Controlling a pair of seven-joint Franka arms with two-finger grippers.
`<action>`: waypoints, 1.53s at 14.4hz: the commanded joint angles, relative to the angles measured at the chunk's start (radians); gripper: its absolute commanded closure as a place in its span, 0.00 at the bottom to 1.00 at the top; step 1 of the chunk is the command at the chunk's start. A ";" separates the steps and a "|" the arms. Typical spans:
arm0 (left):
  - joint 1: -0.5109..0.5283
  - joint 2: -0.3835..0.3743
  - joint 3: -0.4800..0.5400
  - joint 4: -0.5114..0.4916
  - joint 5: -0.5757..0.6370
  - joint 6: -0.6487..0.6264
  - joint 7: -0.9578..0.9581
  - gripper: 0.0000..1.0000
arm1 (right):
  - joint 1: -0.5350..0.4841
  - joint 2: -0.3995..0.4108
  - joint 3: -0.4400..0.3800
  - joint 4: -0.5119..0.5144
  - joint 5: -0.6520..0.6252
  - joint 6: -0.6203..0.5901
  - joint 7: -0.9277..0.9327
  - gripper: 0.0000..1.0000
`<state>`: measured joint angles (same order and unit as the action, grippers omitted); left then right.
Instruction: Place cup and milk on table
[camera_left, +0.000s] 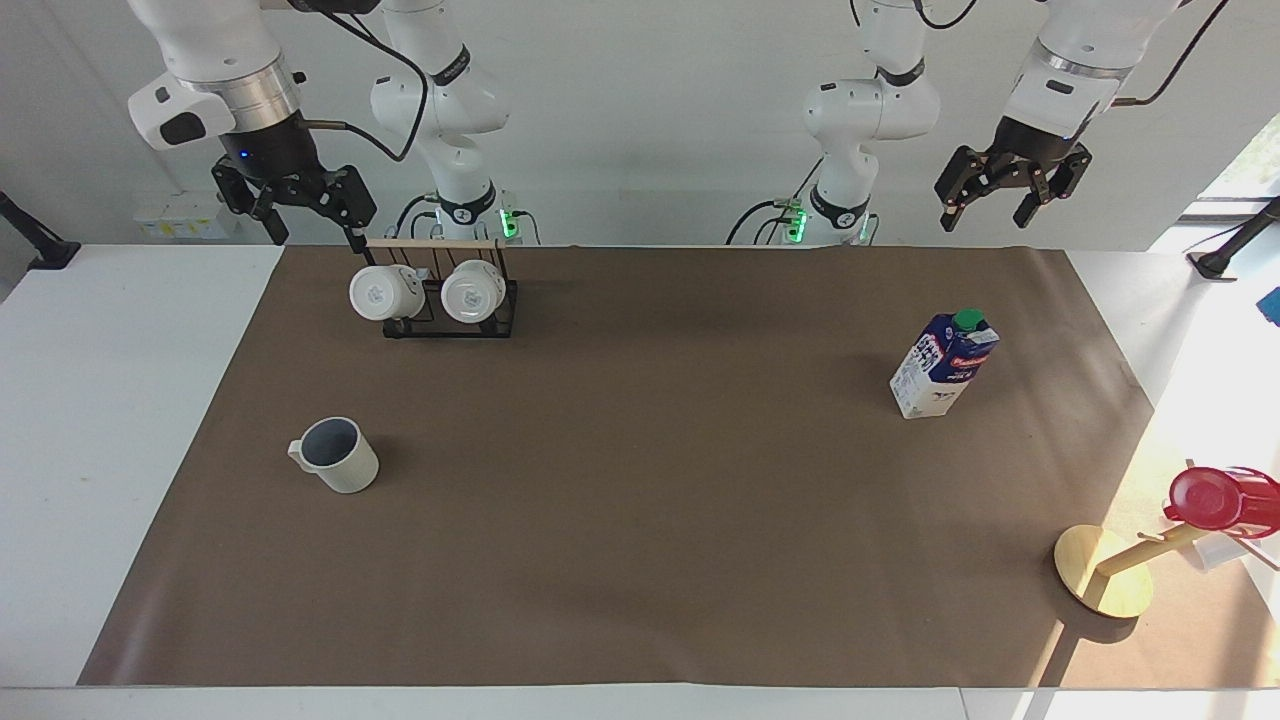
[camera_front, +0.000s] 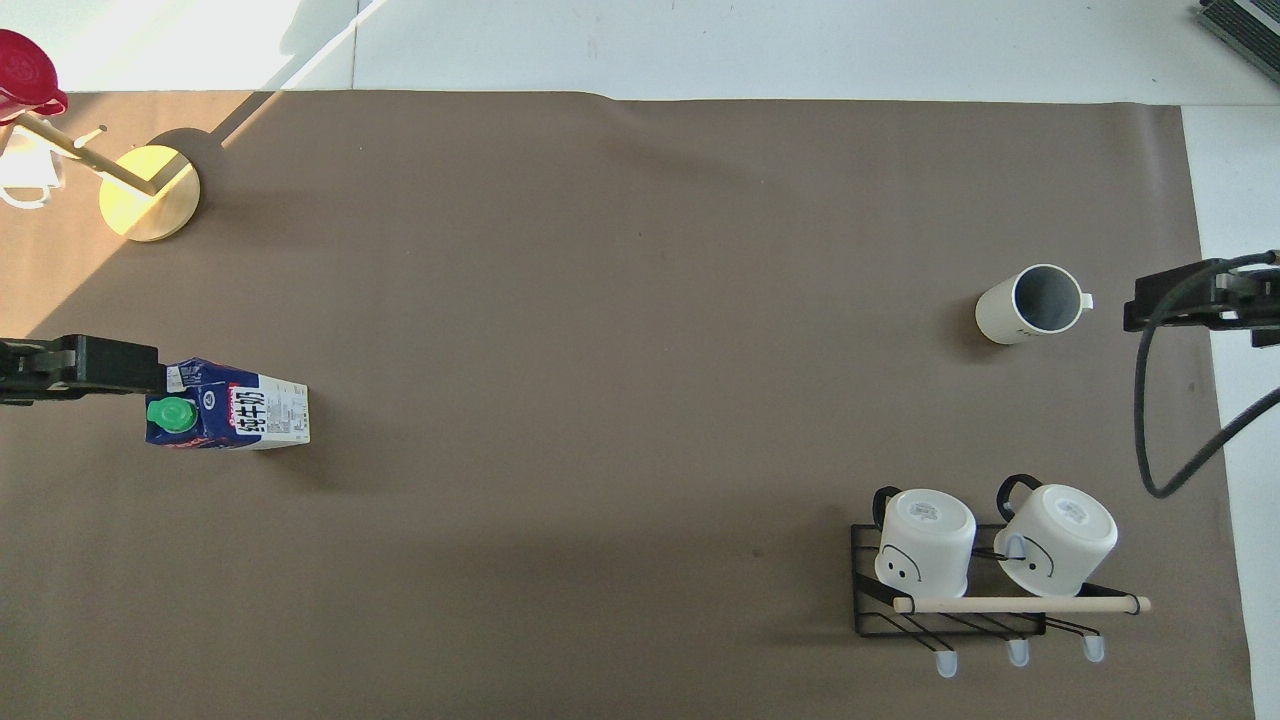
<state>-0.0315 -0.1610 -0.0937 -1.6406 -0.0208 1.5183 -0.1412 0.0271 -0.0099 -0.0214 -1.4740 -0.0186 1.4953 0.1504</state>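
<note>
The cup (camera_left: 338, 456), an off-white ribbed mug with a grey-blue inside, stands upright on the brown mat of the table (camera_left: 640, 500) toward the right arm's end; it also shows in the overhead view (camera_front: 1030, 303). The milk (camera_left: 944, 363), a blue and white carton with a green cap, stands upright on the mat toward the left arm's end, and shows in the overhead view (camera_front: 228, 405). My right gripper (camera_left: 314, 232) hangs open and empty high over the mat's edge by the mug rack. My left gripper (camera_left: 985, 215) hangs open and empty high up, apart from the milk.
A black wire rack (camera_left: 450, 300) with two white mugs stands on the mat near the right arm's base. A wooden stand (camera_left: 1105, 583) with a red cup (camera_left: 1215, 498) is at the left arm's end, farther from the robots than the milk.
</note>
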 joint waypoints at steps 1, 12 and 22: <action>0.013 -0.002 -0.006 0.008 -0.007 -0.018 -0.006 0.00 | -0.019 -0.021 0.009 -0.026 0.019 0.013 -0.021 0.00; 0.015 -0.002 -0.006 0.008 -0.007 -0.018 -0.006 0.00 | -0.039 0.037 0.001 -0.020 -0.003 0.118 -0.029 0.00; 0.013 -0.002 -0.006 0.008 -0.007 -0.018 -0.006 0.00 | -0.073 0.143 0.000 -0.201 0.000 0.402 -0.100 0.00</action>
<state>-0.0315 -0.1610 -0.0937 -1.6406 -0.0208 1.5183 -0.1413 -0.0329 0.1471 -0.0272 -1.5919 -0.0208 1.8283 0.0892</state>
